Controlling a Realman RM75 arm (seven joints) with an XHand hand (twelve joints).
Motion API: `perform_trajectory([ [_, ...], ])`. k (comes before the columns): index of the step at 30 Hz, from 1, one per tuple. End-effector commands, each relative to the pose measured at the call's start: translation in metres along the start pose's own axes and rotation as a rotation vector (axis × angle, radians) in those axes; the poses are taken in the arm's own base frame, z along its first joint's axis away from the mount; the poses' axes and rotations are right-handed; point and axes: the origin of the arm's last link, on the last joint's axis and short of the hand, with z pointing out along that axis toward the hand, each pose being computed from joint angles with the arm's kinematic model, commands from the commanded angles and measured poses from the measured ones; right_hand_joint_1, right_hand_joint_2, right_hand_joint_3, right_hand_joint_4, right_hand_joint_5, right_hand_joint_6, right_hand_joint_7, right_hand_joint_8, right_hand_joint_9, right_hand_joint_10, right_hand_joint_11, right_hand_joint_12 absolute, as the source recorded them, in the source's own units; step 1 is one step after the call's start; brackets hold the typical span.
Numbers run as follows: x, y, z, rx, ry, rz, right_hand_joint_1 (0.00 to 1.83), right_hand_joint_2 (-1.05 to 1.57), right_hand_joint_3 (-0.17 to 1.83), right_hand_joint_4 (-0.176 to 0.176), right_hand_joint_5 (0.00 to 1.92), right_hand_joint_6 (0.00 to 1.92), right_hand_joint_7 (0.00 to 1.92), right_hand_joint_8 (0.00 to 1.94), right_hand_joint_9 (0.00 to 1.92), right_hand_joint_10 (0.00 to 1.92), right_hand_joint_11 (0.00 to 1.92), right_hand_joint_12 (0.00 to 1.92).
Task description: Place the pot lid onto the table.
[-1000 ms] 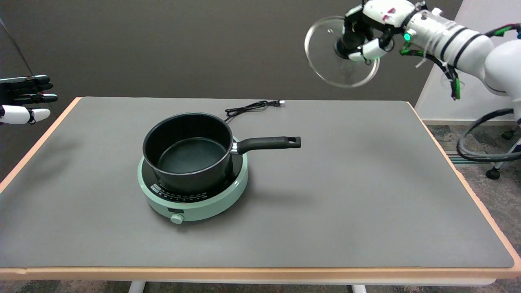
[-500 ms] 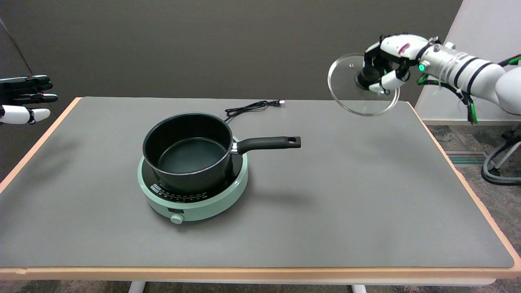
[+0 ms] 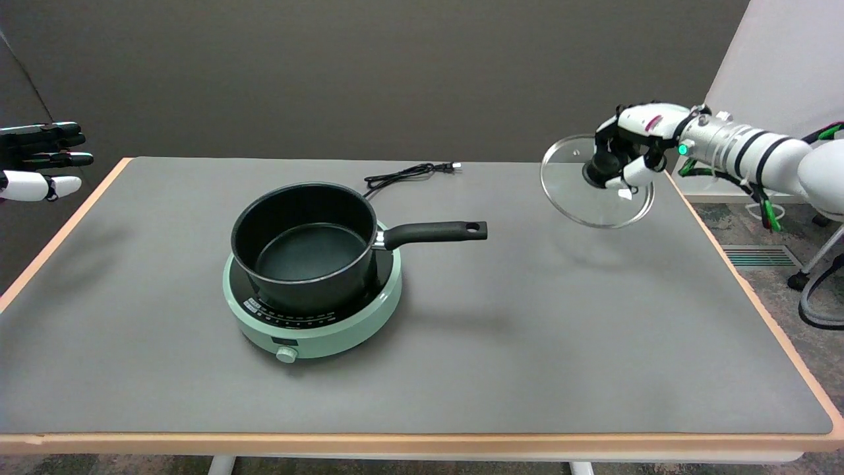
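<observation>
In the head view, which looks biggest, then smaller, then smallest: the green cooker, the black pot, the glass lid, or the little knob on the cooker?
1. Black pot, counting its handle
2. Green cooker
3. Glass lid, though it sits farther away, so it may be nearer the pot's size
4. Knob

— Where does the one view look from?
— Above the table's [image 3: 593, 343] near edge, facing down and across to the dark back wall [image 3: 369, 72].
— How near?
— Far enough to take in the whole tabletop — no second view shares it.
</observation>
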Motion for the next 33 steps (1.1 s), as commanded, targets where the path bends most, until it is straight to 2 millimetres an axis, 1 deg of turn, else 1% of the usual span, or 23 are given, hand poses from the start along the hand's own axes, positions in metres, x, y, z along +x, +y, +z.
perform_trajectory([
  [1,-0.05,-0.01,0.017,0.007,-0.117,0.058,1.21,0.95,0.45,-0.049,0.78,1.29,1.0,1.17,0.91,1.54,0.7,1.06],
  [5,-0.047,-0.022,0.026,0.036,-0.12,0.044,1.21,0.95,0.45,-0.05,0.78,1.29,1.0,1.17,0.9,1.54,0.7,1.06],
  [8,-0.049,-0.033,0.033,0.058,-0.128,0.041,1.21,0.95,0.44,-0.051,0.78,1.29,1.0,1.17,0.91,1.54,0.7,1.06],
  [18,-0.061,-0.052,0.055,0.068,-0.145,0.057,1.21,0.95,0.44,-0.051,0.78,1.29,1.0,1.17,0.9,1.54,0.7,1.06],
  [23,-0.07,-0.054,0.062,0.053,-0.161,0.076,1.21,0.95,0.44,-0.05,0.78,1.29,1.0,1.17,0.9,1.54,0.7,1.06],
  [28,-0.069,-0.057,0.067,0.048,-0.149,0.075,1.21,0.95,0.44,-0.05,0.78,1.29,1.0,1.17,0.9,1.54,0.7,1.07],
  [33,-0.066,-0.053,0.072,0.014,-0.133,0.072,1.21,0.95,0.44,-0.05,0.78,1.29,1.0,1.17,0.9,1.54,0.69,1.07],
])
